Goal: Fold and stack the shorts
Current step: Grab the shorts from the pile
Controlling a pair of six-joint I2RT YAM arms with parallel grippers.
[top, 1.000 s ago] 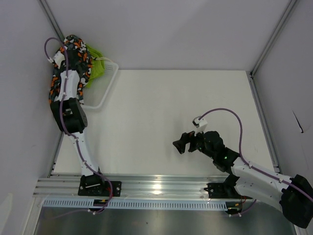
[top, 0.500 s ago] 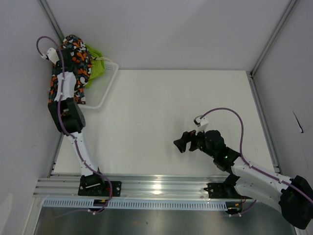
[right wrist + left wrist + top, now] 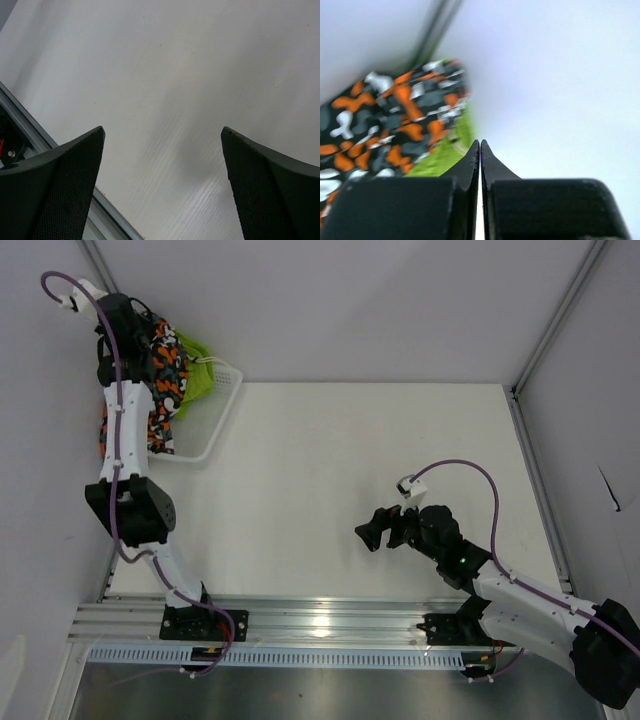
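— Where are the shorts against the left gripper (image 3: 480, 145)?

— In the far left corner. The camo shorts (image 3: 165, 370) hang over the near left rim of the basket (image 3: 222, 405), and the green shorts (image 3: 198, 375) lie just beside them on the right, inside the basket. In the left wrist view the camo cloth fills the space left of the fingertips and the green shows just beyond them.

— Is it holding either pair?

— Its jaws are pressed together and I see no cloth between the tips.

— And further right?

— The right gripper (image 3: 162, 131) hangs over the bare table (image 3: 350, 440), well apart from the basket, jaws spread wide with nothing in them.

— What differs from a second ago?

— The left arm has risen. Its wrist was over the camo shorts and now sits high above them, so less of the print shows. Both pairs lie much as before, and the right arm has hardly shifted.
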